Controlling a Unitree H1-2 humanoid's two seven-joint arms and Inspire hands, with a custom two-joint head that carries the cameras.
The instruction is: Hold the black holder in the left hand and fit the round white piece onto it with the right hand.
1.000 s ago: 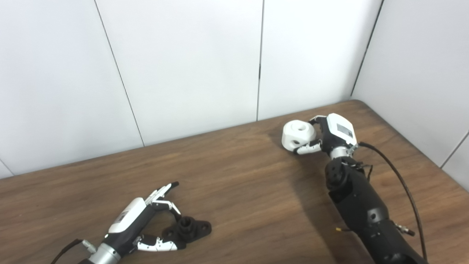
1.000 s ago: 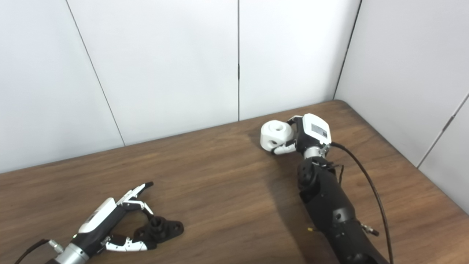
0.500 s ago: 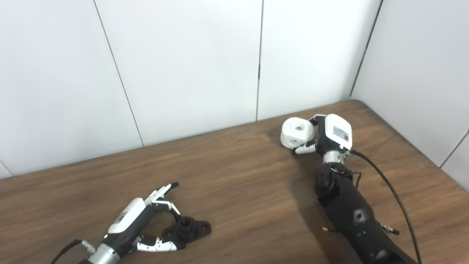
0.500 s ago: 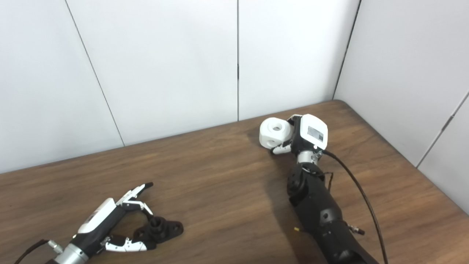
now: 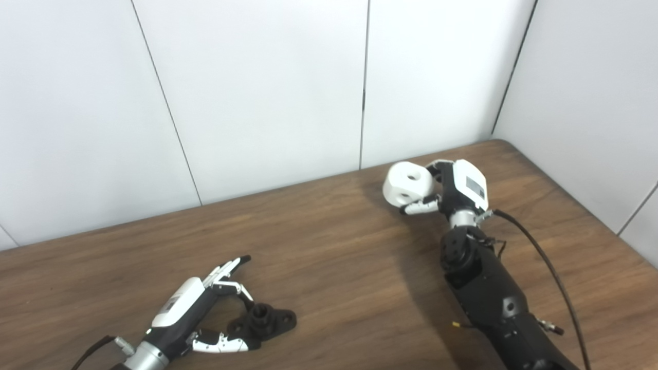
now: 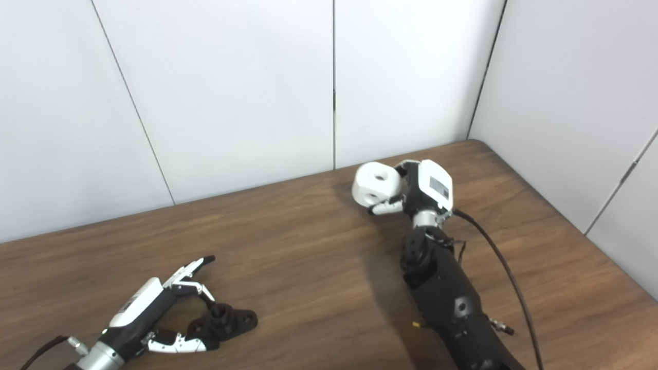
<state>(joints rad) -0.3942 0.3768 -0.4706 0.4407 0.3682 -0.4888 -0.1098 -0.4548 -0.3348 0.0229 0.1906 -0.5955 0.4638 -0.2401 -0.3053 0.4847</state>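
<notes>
Our right robot hand [image 5: 452,190] pinches the round white piece [image 5: 407,184] above the far counter [image 5: 334,246]. Our left robot hand [image 5: 205,313] lies spread around the black holder [image 5: 264,321], fingertips beside it. Both parts look stiff and light; we judge the holder's flat base the best hold.

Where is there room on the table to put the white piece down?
The wide bare wood between the black holder and the right hand is free. It is crowded only around the left hand at the holder, and where the right hand grips the round white piece.
</notes>
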